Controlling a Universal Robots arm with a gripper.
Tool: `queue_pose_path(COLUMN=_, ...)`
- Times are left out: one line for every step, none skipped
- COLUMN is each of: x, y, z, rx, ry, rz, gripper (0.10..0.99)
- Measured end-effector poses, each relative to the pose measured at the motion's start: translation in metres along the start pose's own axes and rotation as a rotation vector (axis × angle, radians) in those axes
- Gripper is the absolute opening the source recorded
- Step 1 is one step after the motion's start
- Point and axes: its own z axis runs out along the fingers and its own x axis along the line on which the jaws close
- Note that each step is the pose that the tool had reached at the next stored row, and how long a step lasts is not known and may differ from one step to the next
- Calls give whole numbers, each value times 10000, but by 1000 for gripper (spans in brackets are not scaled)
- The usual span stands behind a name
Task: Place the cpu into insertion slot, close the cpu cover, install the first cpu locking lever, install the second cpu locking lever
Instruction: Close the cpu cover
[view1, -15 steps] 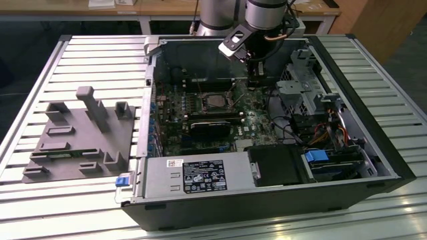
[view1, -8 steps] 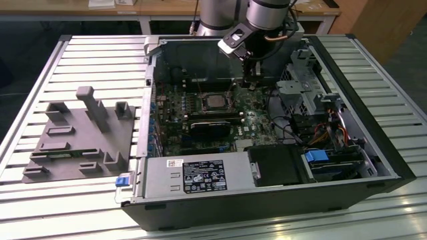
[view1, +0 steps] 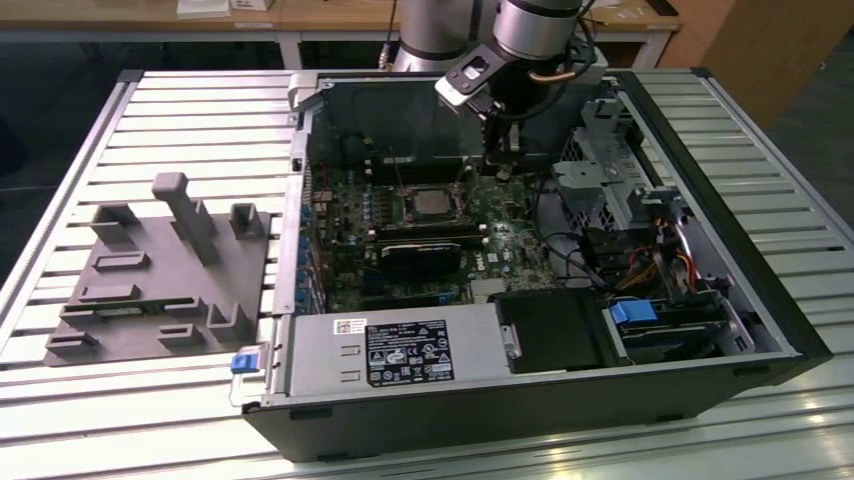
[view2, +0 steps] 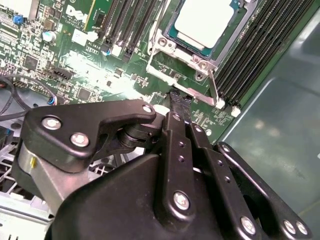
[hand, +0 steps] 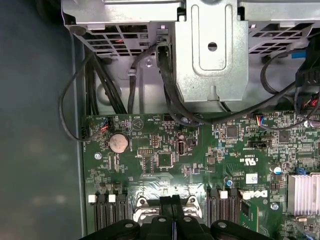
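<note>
Plainly, the cpu (view2: 207, 20) lies in the slot (view1: 406, 203). Its dull silver top shows through the window of the cover (view2: 159, 55), which looks to us laid down over it. The gripper (view2: 177, 100) has its fingers pressed together with nothing between them that we can see. Its tip hangs just beside the slot's corner, near a thin lever (view2: 213, 86).

We judge the risk to lie in that narrow tip. The lever is a slim, springy-looking metal rod. A push that lands off its line could let it slip from the black fingers and snap back. The tip would then strike the board (hand: 160, 150), which is crowded with small parts. Pressing on a cover that is not seated flat could load the cpu unevenly. The memory slots (view2: 250, 55) run close alongside, and loose black cables (hand: 100, 85) hang beside the board, so a wide swing of the arm might snag either.

As for surfaces, the cover is bright stamped metal, thin and hard. The board is glossy green laminate, and the fingers are matte black bars fixed with screws. The case (view1: 534, 410) is dark sheet metal and stands on a pale ribbed table (view1: 747, 110).
</note>
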Motion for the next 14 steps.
queue_pose_path(x=0, y=0, z=0, rx=3, ry=0, rz=1, gripper=102)
queue_pose_path(x=0, y=-3, z=0, rx=3, ry=2, rz=1, gripper=102)
queue_pose_path(x=0, y=-8, z=1, rx=3, ry=8, rz=0, gripper=102)
queue_pose_path(x=-1, y=-17, z=2, rx=0, ry=11, rz=-1, gripper=102)
queue_pose_path(x=-1, y=-28, z=3, rx=-4, ry=14, rz=-1, gripper=102)
queue_pose_path(x=-2, y=-41, z=4, rx=-9, ry=18, rz=-1, gripper=102)
queue_pose_path(x=-3, y=-55, z=4, rx=-14, ry=21, rz=-1, gripper=102)
queue_pose_path(x=-3, y=-70, z=6, rx=-21, ry=25, rz=-1, gripper=102)
queue_pose_path(x=-4, y=-85, z=7, rx=-29, ry=28, rz=-2, gripper=102)
queue_pose_path(x=-5, y=-102, z=8, rx=-36, ry=30, rz=-2, gripper=102)
queue_pose_path(x=-6, y=-120, z=9, rx=-44, ry=33, rz=-2, gripper=102)
queue_pose_path(x=-7, y=-137, z=11, rx=-52, ry=34, rz=-1, gripper=102)
queue_pose_path(x=-8, y=-157, z=12, rx=-60, ry=35, rz=-2, gripper=102)
queue_pose_path(x=-9, y=-175, z=13, rx=-66, ry=36, rz=-2, gripper=102)
